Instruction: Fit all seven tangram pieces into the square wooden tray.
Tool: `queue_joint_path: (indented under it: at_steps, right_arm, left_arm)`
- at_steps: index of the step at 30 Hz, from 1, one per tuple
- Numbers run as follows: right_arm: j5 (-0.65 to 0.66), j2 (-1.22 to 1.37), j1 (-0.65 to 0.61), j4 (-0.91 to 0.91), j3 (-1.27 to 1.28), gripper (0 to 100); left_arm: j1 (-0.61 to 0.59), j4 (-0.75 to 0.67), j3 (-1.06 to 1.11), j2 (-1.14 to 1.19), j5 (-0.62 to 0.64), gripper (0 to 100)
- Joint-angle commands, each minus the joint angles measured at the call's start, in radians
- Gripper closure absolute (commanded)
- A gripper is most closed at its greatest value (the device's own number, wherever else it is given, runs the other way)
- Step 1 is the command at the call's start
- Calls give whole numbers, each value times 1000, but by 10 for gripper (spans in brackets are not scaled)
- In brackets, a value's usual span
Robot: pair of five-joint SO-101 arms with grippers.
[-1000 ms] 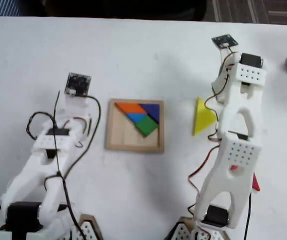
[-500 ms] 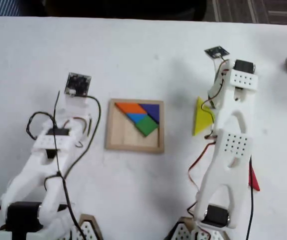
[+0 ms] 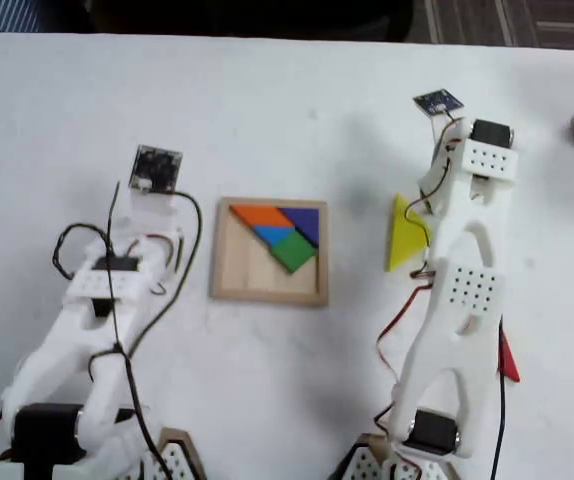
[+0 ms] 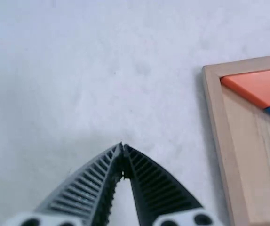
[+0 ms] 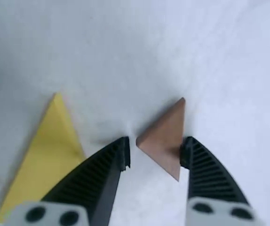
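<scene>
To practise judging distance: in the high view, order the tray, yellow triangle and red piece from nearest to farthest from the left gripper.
1. Tray, just beside the left gripper.
2. Yellow triangle, beside the right arm.
3. Red piece, on that arm's far side, partly hidden.

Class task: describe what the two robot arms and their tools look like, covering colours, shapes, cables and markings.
The left arm and right arm both have white plastic shells with grids of small holes, black motor blocks, and loose black and red cables. The left tool and right tool have dark, ribbed, tapering fingers on white bases.
</scene>
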Motion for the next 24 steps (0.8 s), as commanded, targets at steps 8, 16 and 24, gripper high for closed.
queue_joint_path:
  at_steps: [8,16,24]
  right_arm:
    - [5,-21,2,51,-109,837]
    - [3,-15,2,70,-130,837]
    - [-81,50,2,21,-140,838]
  left_arm:
    - [5,-25,-51,4,-9,976]
    - [5,-25,-51,4,-9,976]
    - [5,-25,-48,4,-9,976]
